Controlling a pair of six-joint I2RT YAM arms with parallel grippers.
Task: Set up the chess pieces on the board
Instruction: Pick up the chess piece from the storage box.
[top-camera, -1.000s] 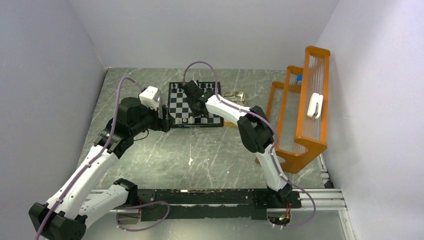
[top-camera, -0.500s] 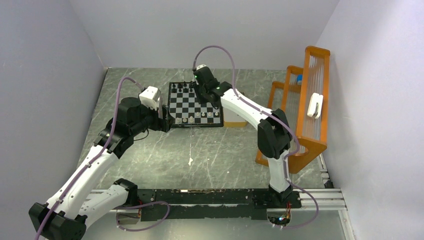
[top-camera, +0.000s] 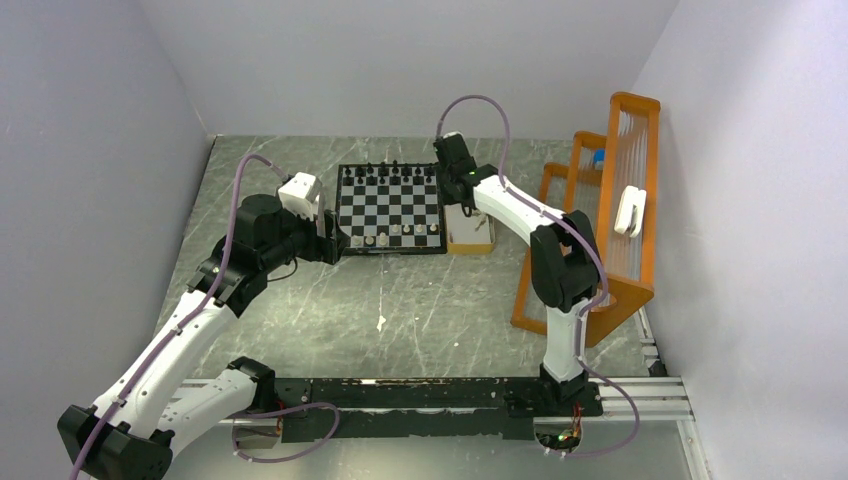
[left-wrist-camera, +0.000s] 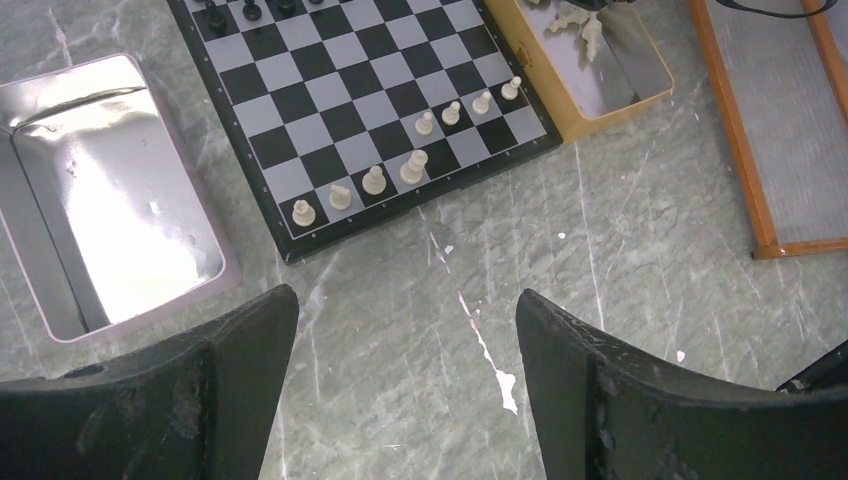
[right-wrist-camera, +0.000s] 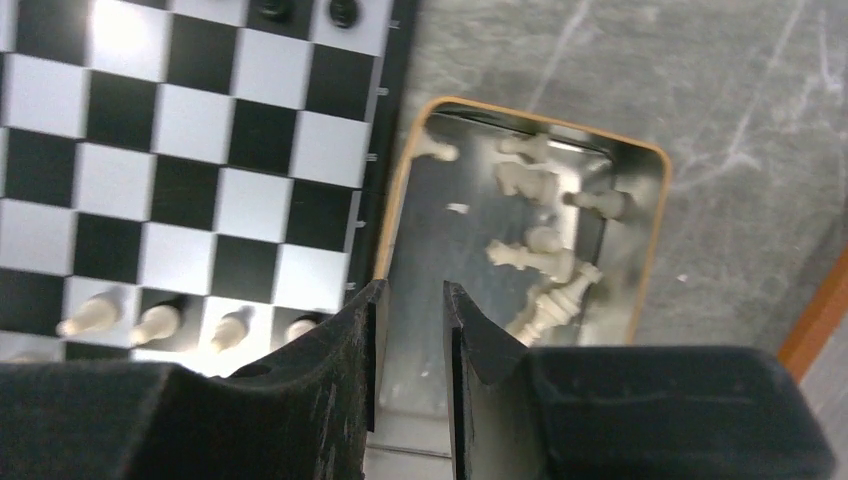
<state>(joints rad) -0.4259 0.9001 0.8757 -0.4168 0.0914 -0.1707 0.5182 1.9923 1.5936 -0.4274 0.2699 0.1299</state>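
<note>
The board (top-camera: 390, 208) lies at the table's far middle. Black chess pieces (top-camera: 385, 172) line its far edge, and cream chess pieces (left-wrist-camera: 452, 112) stand in its near rows. More cream pieces (right-wrist-camera: 540, 250) lie loose in a tan tray (right-wrist-camera: 655, 230) against the board's right side. My right gripper (right-wrist-camera: 413, 287) hangs over that tray's left part, its jaws a narrow gap apart with nothing between them. My left gripper (left-wrist-camera: 405, 295) stands wide open over bare table just in front of the board's near left corner.
A silvery metal tray (left-wrist-camera: 110, 200) sits left of the board. An orange rack (top-camera: 600, 220) stands along the right wall. White chips mark the grey marbled table (left-wrist-camera: 495, 360) in front of the board.
My right arm has swung from above the board to the right, over the tan tray. The left arm has not moved.
</note>
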